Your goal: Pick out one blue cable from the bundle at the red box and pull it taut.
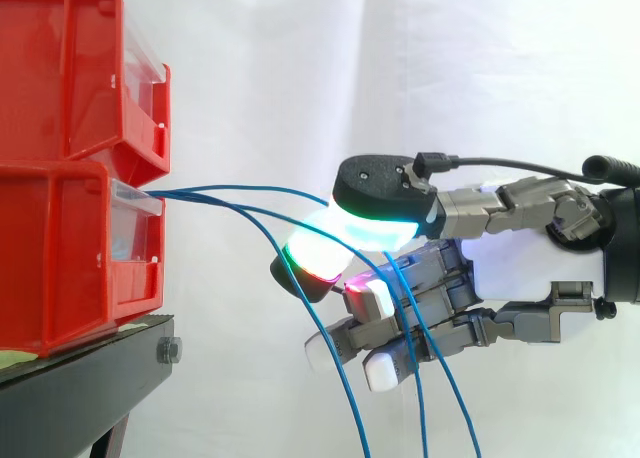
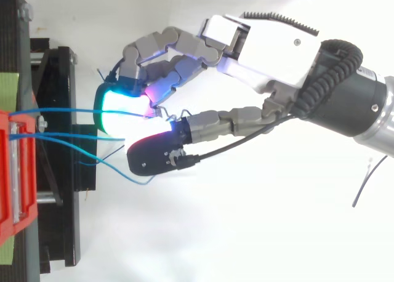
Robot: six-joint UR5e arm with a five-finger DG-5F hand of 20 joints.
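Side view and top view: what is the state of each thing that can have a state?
hand: shut, thumb and a finger pinch the top blue cable.
top blue cable: nearly straight from the lower red bin to the hand.
other blue cables: slack, hanging down across the hand.
red bins: stacked on the black stand.

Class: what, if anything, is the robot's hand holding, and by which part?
One blue cable, pinched between the glowing pads of the hand, partway along its length, a little way out from the red box.
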